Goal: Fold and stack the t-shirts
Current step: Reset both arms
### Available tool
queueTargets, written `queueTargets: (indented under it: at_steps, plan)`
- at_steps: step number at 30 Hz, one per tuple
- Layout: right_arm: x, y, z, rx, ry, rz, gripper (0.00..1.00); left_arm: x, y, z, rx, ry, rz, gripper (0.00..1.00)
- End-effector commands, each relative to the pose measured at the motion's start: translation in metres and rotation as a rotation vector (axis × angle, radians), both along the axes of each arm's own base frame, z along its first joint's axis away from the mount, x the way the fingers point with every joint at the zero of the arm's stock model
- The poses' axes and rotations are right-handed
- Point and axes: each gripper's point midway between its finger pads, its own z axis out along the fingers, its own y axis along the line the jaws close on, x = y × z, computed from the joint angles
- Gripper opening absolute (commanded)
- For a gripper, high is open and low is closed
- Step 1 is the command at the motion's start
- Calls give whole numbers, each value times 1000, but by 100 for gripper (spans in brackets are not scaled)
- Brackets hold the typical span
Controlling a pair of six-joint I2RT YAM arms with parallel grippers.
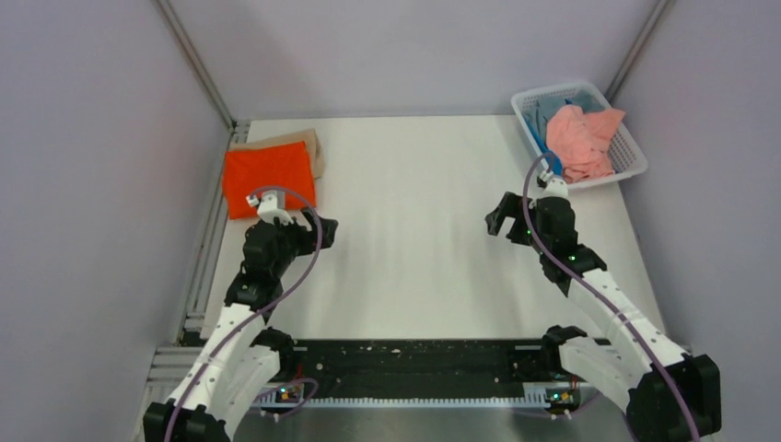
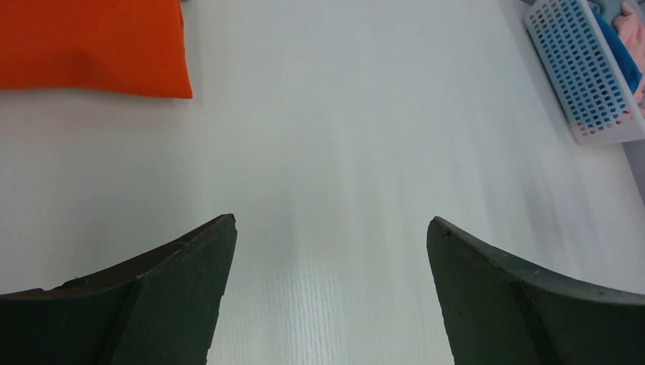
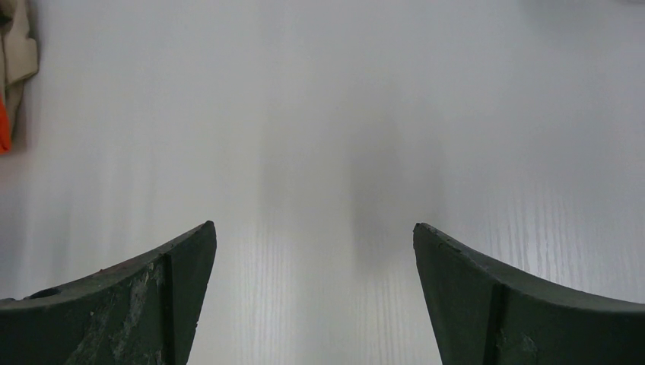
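A folded bright orange t-shirt (image 1: 267, 177) lies at the table's back left on top of a folded tan-beige t-shirt (image 1: 299, 144), whose edge shows behind it. A crumpled salmon-pink t-shirt (image 1: 582, 140) and a blue t-shirt (image 1: 542, 114) sit in the basket at the back right. My left gripper (image 1: 320, 229) hovers open just to the right of the orange shirt's near corner (image 2: 91, 46), holding nothing (image 2: 331, 228). The right gripper (image 1: 501, 215) is open over bare table near the middle (image 3: 313, 232), well short of the basket.
The white lattice basket (image 1: 635, 158) stands at the table's back right corner, partly over the edge (image 2: 586, 84). Grey walls close in both sides and the back. A metal rail runs along the left edge (image 1: 207, 239). The tan shirt's edge (image 3: 19, 53) shows in the right wrist view.
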Motion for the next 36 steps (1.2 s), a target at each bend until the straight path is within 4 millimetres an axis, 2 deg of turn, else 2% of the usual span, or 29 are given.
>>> queueTargets:
  at_steps: [1, 12, 25, 36]
  plan:
    - [-10, -9, 16, 14, -64, -38, 99, 3, -13, 40, -64, -145, -59, 99]
    - [-18, -8, 15, 20, -72, -19, 99, 11, -26, 28, -72, -85, -119, 99]
    - [-20, -9, 15, 9, -84, -12, 99, 7, -27, 33, -72, -101, -134, 99]
    - [-24, -12, 24, 18, -126, -18, 99, 2, -29, 37, -73, -102, -148, 99]
